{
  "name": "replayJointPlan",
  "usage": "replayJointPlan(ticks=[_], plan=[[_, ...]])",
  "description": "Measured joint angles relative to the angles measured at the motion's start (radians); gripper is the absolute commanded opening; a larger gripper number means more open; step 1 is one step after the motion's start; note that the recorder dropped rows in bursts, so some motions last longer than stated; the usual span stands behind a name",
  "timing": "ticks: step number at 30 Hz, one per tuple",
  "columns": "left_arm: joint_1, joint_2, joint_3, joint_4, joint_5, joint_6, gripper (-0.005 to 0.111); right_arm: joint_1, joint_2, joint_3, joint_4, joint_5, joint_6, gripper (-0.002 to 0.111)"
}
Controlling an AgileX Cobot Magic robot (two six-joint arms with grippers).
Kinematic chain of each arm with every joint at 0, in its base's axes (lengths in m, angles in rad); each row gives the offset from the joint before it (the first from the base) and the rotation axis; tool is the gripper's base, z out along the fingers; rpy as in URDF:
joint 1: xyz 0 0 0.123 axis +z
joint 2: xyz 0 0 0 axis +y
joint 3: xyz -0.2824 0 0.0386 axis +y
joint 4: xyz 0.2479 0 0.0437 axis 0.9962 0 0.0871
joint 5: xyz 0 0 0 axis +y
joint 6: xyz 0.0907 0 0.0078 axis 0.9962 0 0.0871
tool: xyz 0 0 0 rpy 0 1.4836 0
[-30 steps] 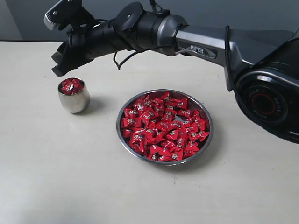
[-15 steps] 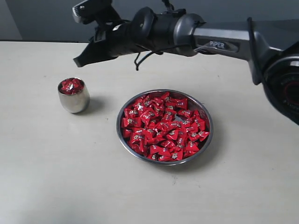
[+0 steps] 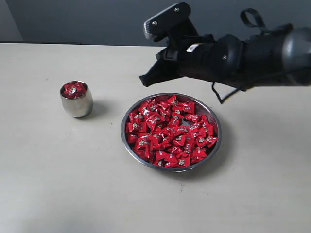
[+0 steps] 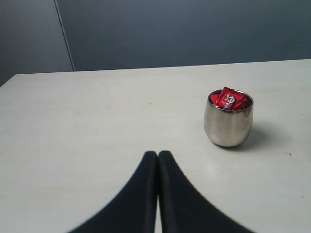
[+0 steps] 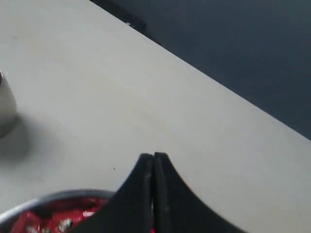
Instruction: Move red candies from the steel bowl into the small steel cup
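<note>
Exterior view showed the right tool [image 3: 145, 80] pressed together, empty, above the far rim of the steel bowl [image 3: 217, 127]; the small steel cup [image 3: 77, 106] at left looked brimful, so more red candies [image 3: 170, 131] might spill.

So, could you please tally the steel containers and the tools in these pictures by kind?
steel bowl: 1
small steel cup: 1
tools: 2, the right tool and the left tool
Total: 4
The red candies are left out: too many to count.
</note>
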Motion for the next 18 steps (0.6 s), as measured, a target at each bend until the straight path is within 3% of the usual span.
replayJointPlan(ticks=[9, 18], plan=[[0.0, 0.0, 0.0, 0.0, 0.0, 0.0, 0.0, 0.0, -0.36, 0.405, -0.022, -0.23, 0.126, -0.001], [0.0, 0.0, 0.0, 0.0, 0.0, 0.0, 0.0, 0.0, -0.618, 0.581, -0.022, -0.234, 0.267, -0.001]])
